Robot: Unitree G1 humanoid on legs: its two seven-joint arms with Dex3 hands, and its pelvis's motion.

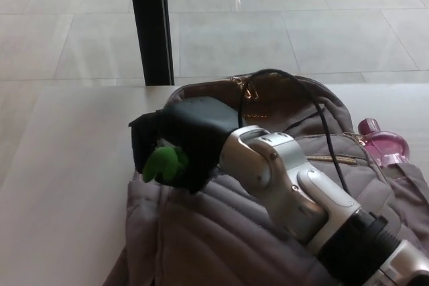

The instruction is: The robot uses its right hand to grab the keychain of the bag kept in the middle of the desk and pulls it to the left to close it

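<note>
the grey quilted bag [221, 239] sits slumped on the pale bench [67, 165], filling the lower middle and right of the head view, its top mouth gaping open toward the far edge. the right hand [184, 142] reaches in from the lower right and hangs over the bag's left shoulder. its black fingers [142, 140] look closed around the green keychain [163, 163], which pokes out just under the hand at the bag's left upper edge. the left hand is not in view

the keychain looks small, soft and light, so it should squash a little in the grip and could slip out under a sharp tug. a hold close to where it joins the zip puller would probably serve better than one on its loose end. the bag is soft fabric with no stiff frame, so it is likely to bunch or slide along the bench with the pull rather than let the zip run. nothing is bracing it

a gold zip [332, 159] on a front pocket and a pink bottle [387, 145] in the side pocket lie well to the right, clear of the pull. a black cable [322, 118] from the arm arcs over the open mouth and might snag there
</note>
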